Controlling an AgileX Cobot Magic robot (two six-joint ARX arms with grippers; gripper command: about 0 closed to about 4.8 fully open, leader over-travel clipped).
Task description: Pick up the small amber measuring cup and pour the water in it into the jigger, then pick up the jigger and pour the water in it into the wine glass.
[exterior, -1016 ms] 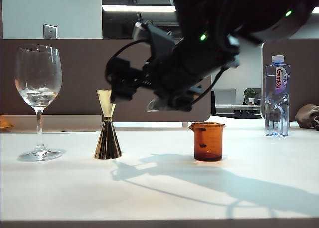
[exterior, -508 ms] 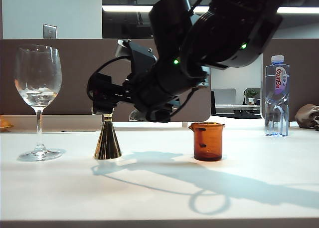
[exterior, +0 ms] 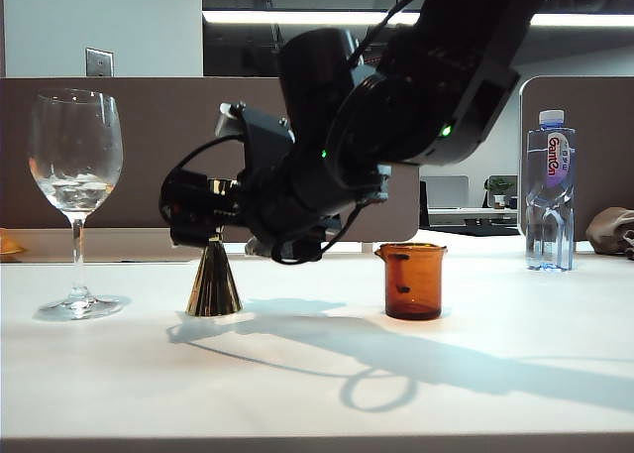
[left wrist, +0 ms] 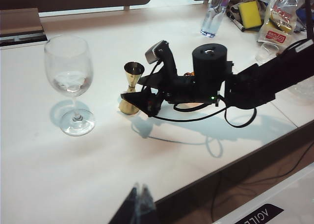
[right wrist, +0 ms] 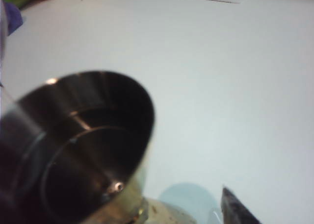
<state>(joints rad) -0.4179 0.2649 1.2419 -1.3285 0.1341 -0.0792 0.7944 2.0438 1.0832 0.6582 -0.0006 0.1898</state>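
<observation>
The surface (exterior: 297, 394) is a plain white top under bright light, with the arm's shadow lying across it. Behind it runs a brown partition, then a pale wall with a switch plate (exterior: 99, 62) and a ceiling strip light. A clear plastic bottle (exterior: 551, 190) with a blue-and-red label stands at the far right edge; its lettering is too small to read surely. In the left wrist view, clutter lies beyond the surface, among it a yellow sponge (left wrist: 250, 14).

The wine glass (exterior: 76, 200) stands at the left with a little water (exterior: 75, 190) in its bowl. The jigger (exterior: 214, 265) stands upright near it, and the small amber measuring cup (exterior: 411, 281) stands well apart to its right.

The right pincer (exterior: 188, 213) sits at the jigger's upper cone with its fingers spread wide on either side; whether they touch cannot be told. The right wrist view looks down into the cone's dark mouth.

The left pincer (left wrist: 136, 207) shows only as a blurred tip at the near edge; it is shut on nothing
</observation>
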